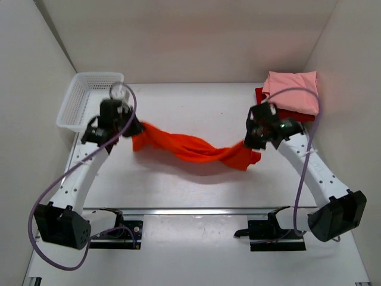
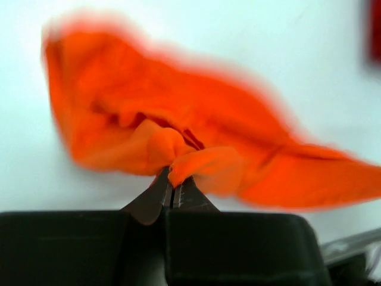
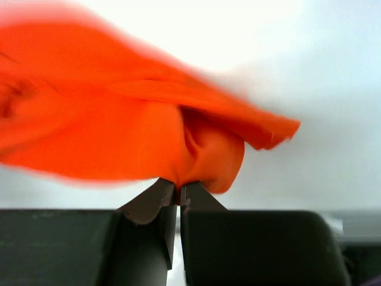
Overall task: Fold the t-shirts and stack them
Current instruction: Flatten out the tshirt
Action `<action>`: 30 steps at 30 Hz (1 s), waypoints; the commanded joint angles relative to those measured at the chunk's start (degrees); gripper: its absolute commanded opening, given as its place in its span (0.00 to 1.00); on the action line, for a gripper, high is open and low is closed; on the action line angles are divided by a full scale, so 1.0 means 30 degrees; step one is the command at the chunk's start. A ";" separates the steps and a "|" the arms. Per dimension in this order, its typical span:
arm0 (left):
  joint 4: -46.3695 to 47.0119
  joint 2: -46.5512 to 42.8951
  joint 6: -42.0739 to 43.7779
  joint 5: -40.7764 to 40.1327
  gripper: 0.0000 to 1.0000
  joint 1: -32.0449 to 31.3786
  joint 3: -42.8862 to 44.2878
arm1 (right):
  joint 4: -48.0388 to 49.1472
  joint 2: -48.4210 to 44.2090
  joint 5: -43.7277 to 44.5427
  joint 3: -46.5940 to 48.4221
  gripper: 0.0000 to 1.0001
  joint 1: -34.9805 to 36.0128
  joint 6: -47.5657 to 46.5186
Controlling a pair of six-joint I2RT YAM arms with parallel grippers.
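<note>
Our left gripper (image 2: pixel 174 183) is clamped tight on a bunched fold of the orange t-shirt (image 1: pixel 196 150), and the cloth spills out just past its fingertips. Our right gripper (image 3: pixel 178 187) is closed just as hard, pinching another gathered edge of the same shirt right at its tips. Between our two grippers the shirt hangs as a twisted, sagging band over the table (image 1: pixel 190 190); we cannot tell whether its low middle touches the surface. Beyond our right gripper, a little to its outer side, lies the pink t-shirt (image 1: pixel 292 89), folded and resting on the dark red t-shirt (image 1: pixel 297 115), both apart from our fingers. Just beyond our left gripper stands the white mesh basket (image 1: pixel 74 104).
</note>
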 commanded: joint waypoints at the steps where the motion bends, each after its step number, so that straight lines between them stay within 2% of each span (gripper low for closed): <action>1: -0.0059 0.1467 0.0815 -0.0121 0.00 0.0850 0.8288 | -0.1798 0.1245 0.0174 0.6218 0.01 -0.1088 -0.2810; 2: -0.0675 0.2546 0.0931 -0.0269 0.00 0.0854 1.1015 | -0.2323 0.2293 -0.0115 0.8493 0.00 -0.1498 -0.3691; 3: -0.1000 0.3688 0.0903 -0.0299 0.00 0.1144 1.2434 | -0.3372 0.3521 -0.0843 1.1213 0.00 -0.2401 -0.4193; 4: -0.1583 0.4656 0.0874 -0.0270 0.00 0.1495 1.4826 | -0.3673 0.4114 -0.1053 1.2400 0.01 -0.3019 -0.4720; 6: -0.2553 0.5627 0.0961 -0.0357 0.00 0.1731 1.8467 | -0.5133 0.5607 -0.0094 1.6670 0.00 -0.3026 -0.5572; 9: -0.2645 0.5081 0.1020 -0.1176 0.00 0.1675 1.8867 | -0.5200 0.5645 0.0031 1.8707 0.00 -0.3171 -0.6043; 12: -0.2235 0.3647 0.0758 -0.0362 0.00 0.1965 1.7551 | -0.3741 0.4069 -0.0381 1.7401 0.01 -0.3463 -0.6277; 16: -0.2292 0.2033 0.0582 -0.0997 0.00 0.1763 1.7136 | -0.1512 0.0788 -0.0792 1.5344 0.00 -0.3815 -0.6980; 20: -0.2614 0.1444 0.0669 -0.2232 0.00 0.1031 1.8422 | -0.1333 -0.0565 0.0321 1.6628 0.00 -0.3201 -0.7771; 22: -0.2614 0.1123 0.0669 -0.2610 0.00 0.0504 1.9067 | -0.1130 -0.1471 -0.0376 1.7505 0.00 -0.4364 -0.8298; 24: -0.2440 0.0946 0.0669 -0.2905 0.00 0.0065 1.9857 | -0.0720 -0.2261 -0.1750 1.7598 0.00 -0.6853 -0.8621; 26: -0.2642 0.0857 0.0698 -0.3287 0.00 -0.0257 2.0853 | -0.0249 -0.2998 -0.1497 1.7304 0.00 -0.6805 -0.8564; 30: -0.2966 0.0916 0.0348 -0.3816 0.00 -0.0992 2.2465 | -0.0043 -0.3293 -0.2928 1.7186 0.00 -0.7449 -0.8184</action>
